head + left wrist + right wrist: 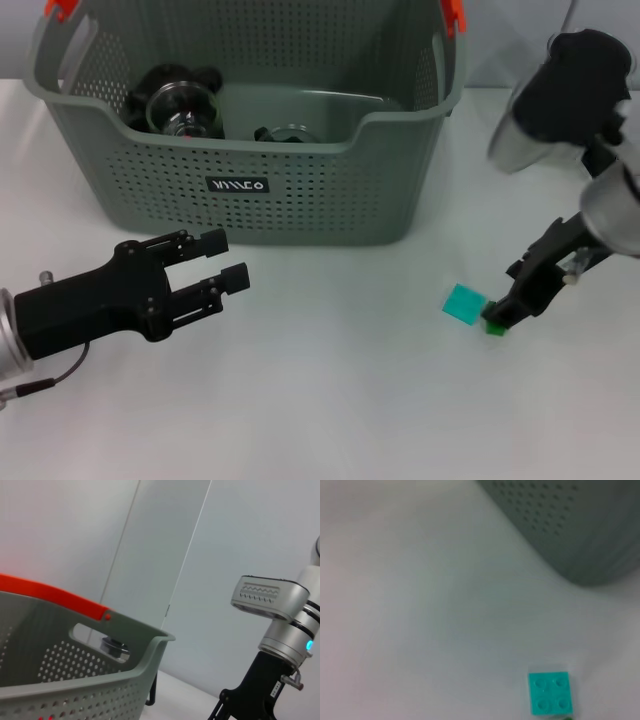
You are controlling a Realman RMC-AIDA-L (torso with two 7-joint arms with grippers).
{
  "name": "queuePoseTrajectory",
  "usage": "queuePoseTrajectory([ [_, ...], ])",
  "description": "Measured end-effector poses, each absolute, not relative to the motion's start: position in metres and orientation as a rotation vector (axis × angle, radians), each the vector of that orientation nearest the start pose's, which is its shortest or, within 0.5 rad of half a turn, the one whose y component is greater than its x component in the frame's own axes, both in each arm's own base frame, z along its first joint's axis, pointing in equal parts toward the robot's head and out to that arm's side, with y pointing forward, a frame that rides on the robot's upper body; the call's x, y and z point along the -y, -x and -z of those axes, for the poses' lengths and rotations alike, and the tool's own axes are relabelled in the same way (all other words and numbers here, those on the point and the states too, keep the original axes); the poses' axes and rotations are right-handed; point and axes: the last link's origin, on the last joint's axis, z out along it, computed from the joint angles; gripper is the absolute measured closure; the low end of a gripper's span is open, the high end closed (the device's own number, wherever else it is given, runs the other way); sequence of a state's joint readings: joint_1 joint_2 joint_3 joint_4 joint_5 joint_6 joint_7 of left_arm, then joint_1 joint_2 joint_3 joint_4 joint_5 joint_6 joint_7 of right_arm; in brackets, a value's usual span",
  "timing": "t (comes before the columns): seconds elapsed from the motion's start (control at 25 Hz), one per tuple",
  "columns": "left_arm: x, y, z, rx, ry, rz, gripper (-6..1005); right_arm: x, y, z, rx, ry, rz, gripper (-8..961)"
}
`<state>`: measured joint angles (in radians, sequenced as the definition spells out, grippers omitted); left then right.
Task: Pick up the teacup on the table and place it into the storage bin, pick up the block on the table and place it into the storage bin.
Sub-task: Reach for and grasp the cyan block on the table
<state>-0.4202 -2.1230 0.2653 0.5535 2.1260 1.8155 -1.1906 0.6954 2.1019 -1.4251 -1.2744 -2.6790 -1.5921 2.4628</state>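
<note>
my right gripper (497,322) sits at the lower right of the head view, tips down at the table (330,400), hovering just right of the teal block (464,302); i cannot tell its grip. my left gripper (226,264), lower left, is released and holds nothing. the teacup (183,110) lies inside the bin (300,190), upper left.

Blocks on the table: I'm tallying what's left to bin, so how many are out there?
1 for certain: the teal block lies flat on the table, beside the right gripper. Something green at its fingertips might be another piece.
</note>
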Motion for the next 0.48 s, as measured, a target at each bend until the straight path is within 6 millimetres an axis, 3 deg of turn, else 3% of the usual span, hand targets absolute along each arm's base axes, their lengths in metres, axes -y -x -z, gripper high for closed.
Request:
queuePoseTrajectory([
  [0.48, -0.268, 0.296, -0.004, 0.706, 2.522, 1.039, 419, -0.365, -0.173, 0.044, -0.685, 2.649, 0.755, 274],
])
